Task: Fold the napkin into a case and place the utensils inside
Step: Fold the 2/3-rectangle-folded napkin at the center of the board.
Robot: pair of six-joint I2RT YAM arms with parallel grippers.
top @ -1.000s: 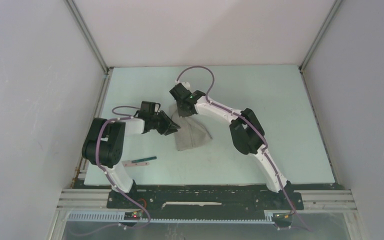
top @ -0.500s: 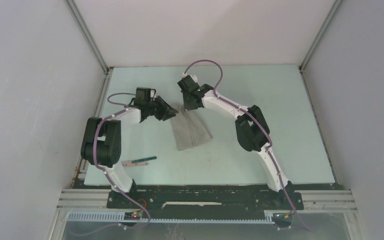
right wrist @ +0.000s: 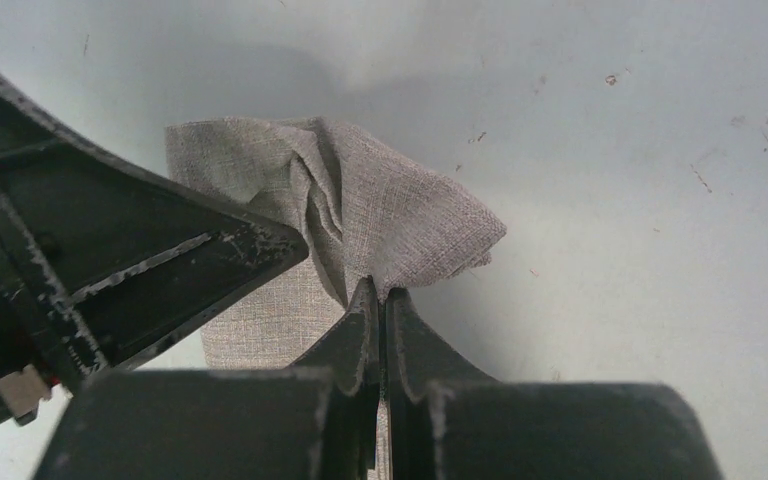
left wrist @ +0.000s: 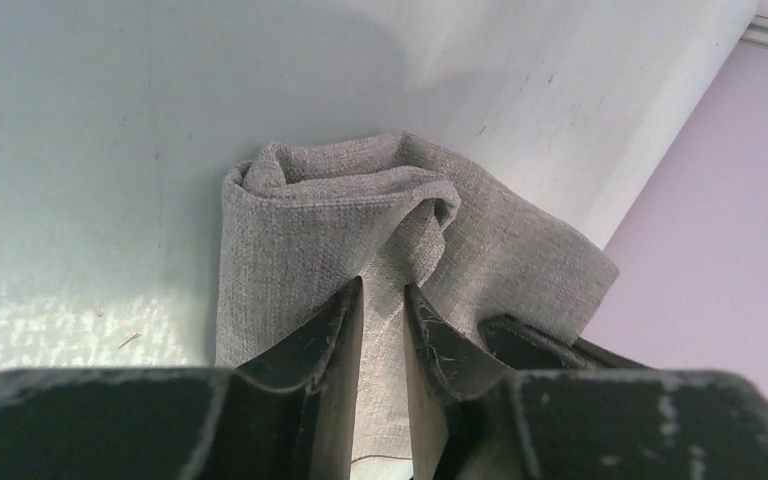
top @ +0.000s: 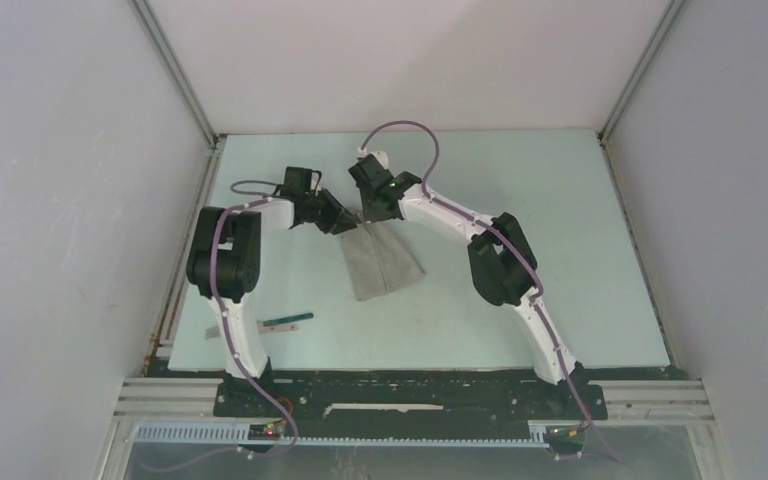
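The napkin [top: 384, 266] lies near the middle of the table [top: 540, 200]. It is a broad panel, creased down its middle, that runs from the far end, where both arms meet, toward the near edge. Its far end is bunched and raised off the surface.

The right gripper [right wrist: 381, 290] has its 2 fingers pressed together on the far right corner of the cloth, which fans out in creases just past the tips. The left gripper [left wrist: 383, 297] sits at the far left corner with its fingers [left wrist: 332, 335] a narrow gap apart. Cloth shows through that gap and a rolled fold rises just beyond the tips, but the fingers are not clamped on it. In the top view the 2 grippers are close together over that end.

The 2 utensils [top: 280, 322] lie on the table well apart from the napkin, near the left arm's base. A piece with a dark green handle [top: 292, 319] lies in line with a pale silver piece [top: 258, 326].
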